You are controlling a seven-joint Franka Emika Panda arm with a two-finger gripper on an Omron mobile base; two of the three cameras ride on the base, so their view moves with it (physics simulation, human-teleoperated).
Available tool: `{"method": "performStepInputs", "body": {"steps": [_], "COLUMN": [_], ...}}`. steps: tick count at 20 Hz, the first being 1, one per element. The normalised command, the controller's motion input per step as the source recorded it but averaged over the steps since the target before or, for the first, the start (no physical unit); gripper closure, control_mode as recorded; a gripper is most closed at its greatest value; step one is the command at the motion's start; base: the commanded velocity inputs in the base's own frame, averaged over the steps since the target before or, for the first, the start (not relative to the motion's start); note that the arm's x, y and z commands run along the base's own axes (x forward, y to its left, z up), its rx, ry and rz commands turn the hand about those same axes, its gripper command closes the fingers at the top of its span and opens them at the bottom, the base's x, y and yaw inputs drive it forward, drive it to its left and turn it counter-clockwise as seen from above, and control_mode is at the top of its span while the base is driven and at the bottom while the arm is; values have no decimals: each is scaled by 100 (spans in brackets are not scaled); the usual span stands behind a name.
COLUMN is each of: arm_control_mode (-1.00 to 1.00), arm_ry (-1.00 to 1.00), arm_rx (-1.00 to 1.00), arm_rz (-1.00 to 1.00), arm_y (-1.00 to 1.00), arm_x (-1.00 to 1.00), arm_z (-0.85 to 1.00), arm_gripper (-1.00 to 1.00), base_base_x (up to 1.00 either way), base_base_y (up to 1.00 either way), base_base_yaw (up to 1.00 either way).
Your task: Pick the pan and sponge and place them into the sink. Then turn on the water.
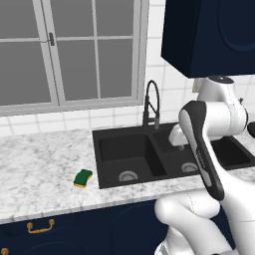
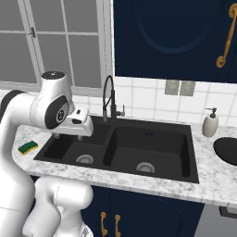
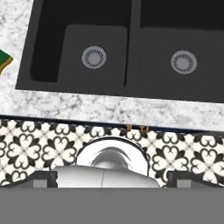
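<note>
In the left base view the sponge (image 1: 83, 178) lies flat on the marble desk (image 1: 40, 159), just beside the left rim of the black double-basin sink (image 1: 102, 162) and outside it; both basins hold nothing but their silver drains, and no water falls from the tall arched faucet (image 1: 152, 104). The white arm bends across the right basin, hiding part of it. In the right base view the sponge (image 2: 28, 147) sits at the far left of the desk, again outside the sink (image 2: 192, 157), while the black pan (image 2: 227, 150) rests on the desk to the right of the sink, cut by the picture's edge so its handle cannot be seen; a white soap dispenser (image 2: 210, 123) stands behind it. The faucet (image 2: 109, 99) is dry here too. The hand (image 2: 69, 135) hangs above the left basin. In the hand view the camera looks down on both basins of the sink (image 3: 131, 43), with a corner of the sponge (image 3: 4, 61) at the left edge, and the hand (image 3: 112, 179) has its tips spread wide apart with nothing between them. Judging by this, no step is done: sponge and pan both wait on the desk, and the water is yet to be turned on.
</note>
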Motion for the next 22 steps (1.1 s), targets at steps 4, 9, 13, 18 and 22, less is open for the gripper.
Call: {"method": "performStepInputs", "body": {"steps": [4, 9, 13, 18, 22], "arm_control_mode": [-100, -100, -100, 100, 100], "arm_ry": [4, 0, -3, -1, 0], "arm_rx": [0, 0, 0, 0, 0], "arm_rz": [0, 2, 0, 0, 0], "arm_y": [0, 0, 0, 0, 0], "arm_x": [-9, 0, 10, 1, 0], "arm_z": [-23, -26, -3, -10, 0], "arm_gripper": [-100, -100, -100, -100, -100], "base_base_x": [0, 0, 0, -3, -38], "base_base_y": [0, 0, 0, 0, -3], "base_base_yaw": [0, 0, 0, 0, 1]}}
